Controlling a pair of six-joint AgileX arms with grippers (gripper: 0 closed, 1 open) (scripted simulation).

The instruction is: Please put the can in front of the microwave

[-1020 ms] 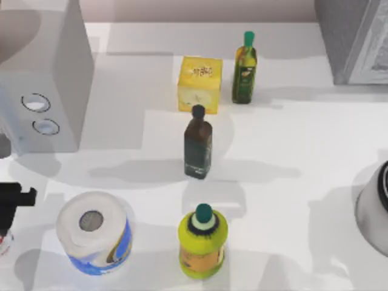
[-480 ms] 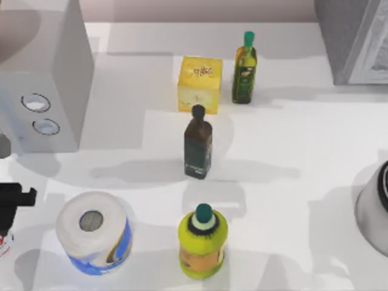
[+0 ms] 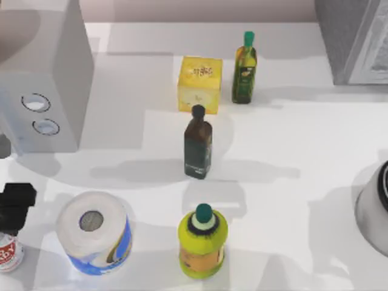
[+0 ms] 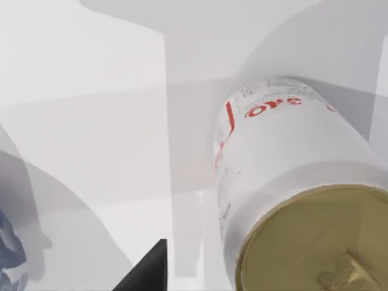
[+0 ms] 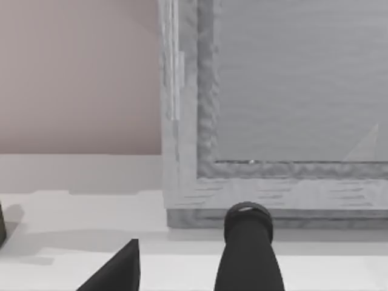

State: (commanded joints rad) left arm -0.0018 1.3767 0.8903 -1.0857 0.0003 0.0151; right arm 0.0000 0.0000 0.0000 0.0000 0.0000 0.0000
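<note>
The can (image 3: 9,253) is white with red lettering and stands upright at the table's front left, in front of the microwave (image 3: 42,73), a light-grey box with two ring dials. My left gripper (image 3: 16,203) hangs just above and behind the can. In the left wrist view the can (image 4: 285,182) shows its dull gold top close up, and one black fingertip (image 4: 148,273) stands apart from its side, so the gripper is open. My right gripper (image 5: 182,267) is parked at the right with its fingers apart and nothing between them.
A paper roll (image 3: 94,233) stands right of the can, then a yellow-green jar (image 3: 203,242). A dark bottle (image 3: 198,145), a yellow box (image 3: 200,83) and a green bottle (image 3: 245,63) occupy the middle. A grey appliance with a white framed door (image 3: 357,36) fills the back right.
The can has come further into view at the front left, below the left gripper. The gripper's outline has spread further into view, with the can. The right arm has not moved.
</note>
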